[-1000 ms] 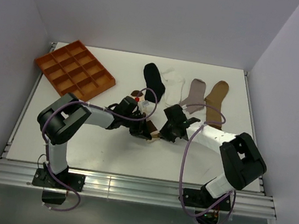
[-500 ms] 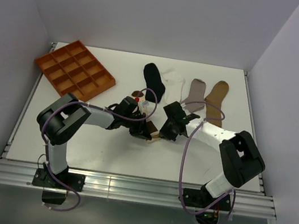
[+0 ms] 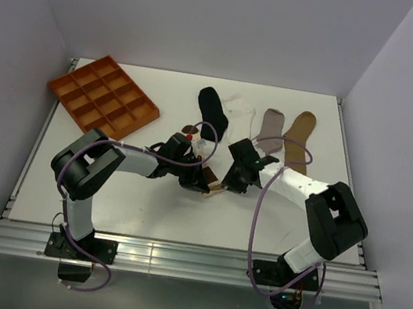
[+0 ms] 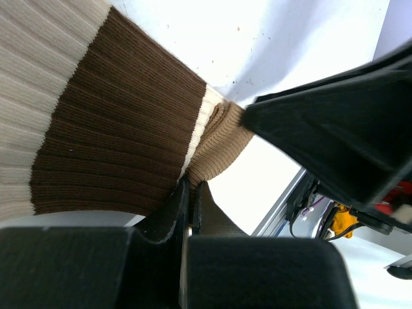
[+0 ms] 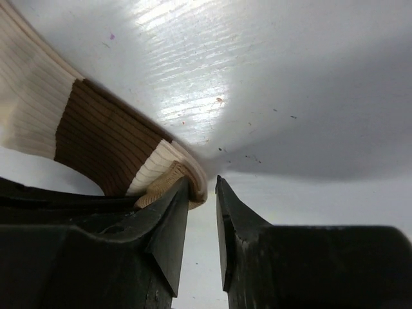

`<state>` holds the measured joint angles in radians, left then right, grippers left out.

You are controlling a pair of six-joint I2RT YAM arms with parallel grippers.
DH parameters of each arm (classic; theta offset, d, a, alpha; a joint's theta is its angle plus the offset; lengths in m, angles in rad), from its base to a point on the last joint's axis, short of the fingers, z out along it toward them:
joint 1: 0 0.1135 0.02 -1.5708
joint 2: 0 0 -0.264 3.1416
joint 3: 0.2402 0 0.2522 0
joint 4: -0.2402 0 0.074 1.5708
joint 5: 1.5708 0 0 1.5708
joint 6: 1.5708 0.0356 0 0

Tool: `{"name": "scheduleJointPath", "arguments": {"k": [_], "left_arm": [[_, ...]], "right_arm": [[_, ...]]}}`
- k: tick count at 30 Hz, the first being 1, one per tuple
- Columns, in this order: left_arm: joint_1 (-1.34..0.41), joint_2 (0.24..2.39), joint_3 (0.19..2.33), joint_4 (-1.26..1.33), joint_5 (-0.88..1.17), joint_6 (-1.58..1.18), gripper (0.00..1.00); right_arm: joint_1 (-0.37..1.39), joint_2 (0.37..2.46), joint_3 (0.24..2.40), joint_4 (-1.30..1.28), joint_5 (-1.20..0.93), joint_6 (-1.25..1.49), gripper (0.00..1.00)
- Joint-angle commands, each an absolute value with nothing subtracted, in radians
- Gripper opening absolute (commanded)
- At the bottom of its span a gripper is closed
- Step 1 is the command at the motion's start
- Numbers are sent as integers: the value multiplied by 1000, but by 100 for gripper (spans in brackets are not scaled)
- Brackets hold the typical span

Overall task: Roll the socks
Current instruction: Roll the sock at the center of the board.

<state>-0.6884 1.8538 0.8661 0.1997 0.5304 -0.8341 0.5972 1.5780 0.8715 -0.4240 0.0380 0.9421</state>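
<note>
The job looks barely begun: none of the five socks appears rolled. Seen from above, the black sock [image 3: 212, 109], white sock [image 3: 239, 116], grey sock [image 3: 269, 130] and tan sock [image 3: 299, 138] lie flat side by side between 12 and 1 o'clock on the white table [image 3: 142, 207]. The orange compartment tray [image 3: 103, 96] sits at 10 o'clock. The cream sock with brown bands [image 4: 116, 129] lies near the table's centre between the two wrists, stretched out, with only its tan end bunched into a small curl. It seems to be the first one being worked. The left gripper [image 4: 185, 193] has its fingers pressed together right at the edge of the brown band; I cannot tell whether a fold of fabric is caught between them. The right gripper [image 5: 203, 193] stands at about 3 o'clock of the sock with its fingers a narrow gap apart. The curled end touches the tip of one finger and is not clamped. All five socks are left to roll. No brand, label or writing is readable anywhere.
</note>
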Motion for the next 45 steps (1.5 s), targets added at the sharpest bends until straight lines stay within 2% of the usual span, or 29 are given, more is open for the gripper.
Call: {"name": "scheduleJointPath", "arguments": {"k": [1,10,14,27,35,40,45], "left_arm": [[-686,1894,848,60,442,-808,0],[-686,1898,851,54,442,-808,0],[-686,1898,850,52,440,-811,0],[-687,1887,845,54,434,-810,0],[-686,1884,842,57,433,-813,0],[-687,1885,848,49,436,-807,0],[-687,1878,848,43,428,-805,0]], "right_arm": [[587,1506,904,-472,126,891,31],[623,1417,854,-361,86,937,27],[643,1391,850,-327,87,936,32],[657,1489,804,-229,34,1028,32],[643,1534,787,-282,58,1031,30],[632,1514,833,-307,58,927,29],[635,1482,891,-443,132,900,36]]}}
